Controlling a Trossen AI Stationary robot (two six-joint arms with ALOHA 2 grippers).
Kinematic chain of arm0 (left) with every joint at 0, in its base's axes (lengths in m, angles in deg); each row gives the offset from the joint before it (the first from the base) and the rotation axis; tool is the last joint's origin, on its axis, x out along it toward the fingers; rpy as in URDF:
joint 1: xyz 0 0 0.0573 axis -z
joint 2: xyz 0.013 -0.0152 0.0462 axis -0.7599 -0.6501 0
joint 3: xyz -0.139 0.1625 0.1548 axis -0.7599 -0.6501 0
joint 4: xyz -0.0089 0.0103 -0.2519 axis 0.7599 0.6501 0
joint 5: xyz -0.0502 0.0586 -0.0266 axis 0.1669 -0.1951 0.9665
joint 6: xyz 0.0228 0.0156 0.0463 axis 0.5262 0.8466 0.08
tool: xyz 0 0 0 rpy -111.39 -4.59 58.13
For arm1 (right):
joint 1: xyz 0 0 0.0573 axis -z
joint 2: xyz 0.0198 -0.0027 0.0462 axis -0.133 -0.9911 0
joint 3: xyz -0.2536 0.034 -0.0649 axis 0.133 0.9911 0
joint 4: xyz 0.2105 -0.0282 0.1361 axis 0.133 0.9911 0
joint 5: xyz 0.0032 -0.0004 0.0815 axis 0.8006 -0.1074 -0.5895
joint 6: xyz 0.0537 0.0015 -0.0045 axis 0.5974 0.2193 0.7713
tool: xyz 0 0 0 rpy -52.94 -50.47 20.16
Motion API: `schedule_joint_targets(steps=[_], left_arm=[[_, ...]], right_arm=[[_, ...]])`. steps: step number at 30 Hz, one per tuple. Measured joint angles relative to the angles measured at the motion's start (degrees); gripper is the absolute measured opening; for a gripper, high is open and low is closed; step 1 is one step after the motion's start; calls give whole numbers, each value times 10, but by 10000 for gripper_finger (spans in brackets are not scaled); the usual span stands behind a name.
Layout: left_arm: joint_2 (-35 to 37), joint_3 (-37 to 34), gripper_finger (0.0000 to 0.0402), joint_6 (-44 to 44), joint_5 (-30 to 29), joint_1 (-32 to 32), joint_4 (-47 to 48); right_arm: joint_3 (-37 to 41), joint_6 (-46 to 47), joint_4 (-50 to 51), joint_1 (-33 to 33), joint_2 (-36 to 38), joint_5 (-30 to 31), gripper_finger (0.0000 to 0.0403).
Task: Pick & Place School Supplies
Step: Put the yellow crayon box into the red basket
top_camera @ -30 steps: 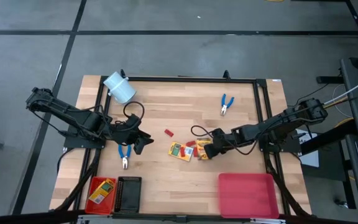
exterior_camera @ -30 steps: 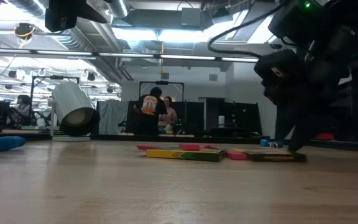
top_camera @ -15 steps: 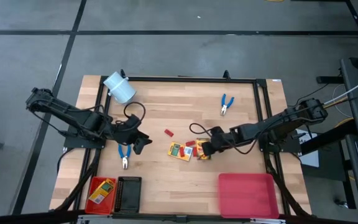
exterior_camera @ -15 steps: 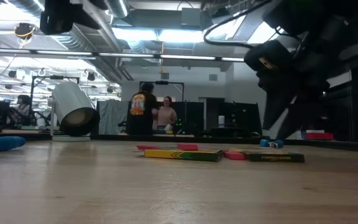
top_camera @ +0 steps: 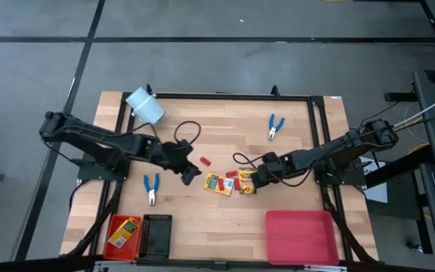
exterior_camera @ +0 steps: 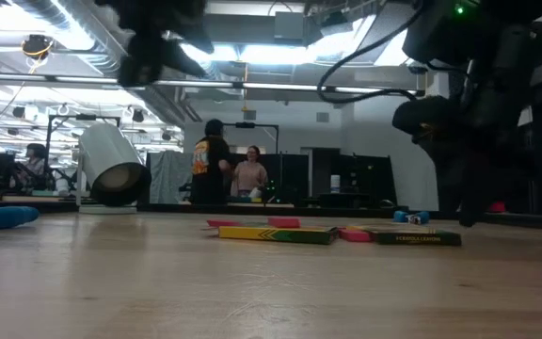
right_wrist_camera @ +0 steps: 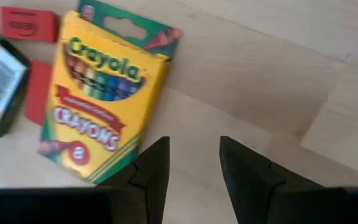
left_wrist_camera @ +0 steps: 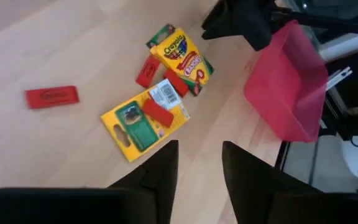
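A: Clutter is the risk. In the high view, the crayon boxes [top_camera: 219,183] and red pieces [top_camera: 231,174] sit bunched mid-frame, with the left gripper [top_camera: 190,174] just to their left and the right gripper [top_camera: 252,181] at their right edge; both arms converging there could collide.

B: Low view?

A: Boxes lie flat across the centre (people stand far behind); it shows the blue pliers [top_camera: 151,189] at lower left.

B: Left wrist view?

A: Its fingers [left_wrist_camera: 160,168] are parted, holding nothing, and one red piece lies on a box, so it'd spill if the box is lifted.

B: Right wrist view?

A: Fingers [right_wrist_camera: 244,163] apart, empty, beside the crayon box [right_wrist_camera: 97,96]; closing now misses it.
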Motion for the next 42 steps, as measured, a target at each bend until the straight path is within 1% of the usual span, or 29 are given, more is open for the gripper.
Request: schedule_joint_targets(steps=[4,6,8,10,13,20,23,30,38,42], left_arm=[[-57,0,80,13,69,-40,-33],[-89,0,55,21,119,-61,-67],[-122,0,24,25,157,-75,-106],[-147,0,7,24,170,-82,-150],[-171,0,3,22,171,-84,-183],[-207,0,2,21,170,-77,-184],[-219,0,2,21,164,-71,-184],[-246,1,2,6,149,-63,-160],[-257,1,2,0,129,-64,-140],[-257,1,2,4,129,-64,-135]], right_arm=[[2,7,2,0,0,0,143],[2,7,2,0,0,0,143],[2,7,2,0,0,0,143],[2,7,2,0,0,0,143],[2,12,1,-5,0,0,143],[2,25,-11,-14,0,0,143],[2,25,-32,-15,0,-1,143],[2,27,-36,-15,1,-5,143],[2,43,-37,-15,1,-5,143],[2,44,-45,-15,1,-5,138]])
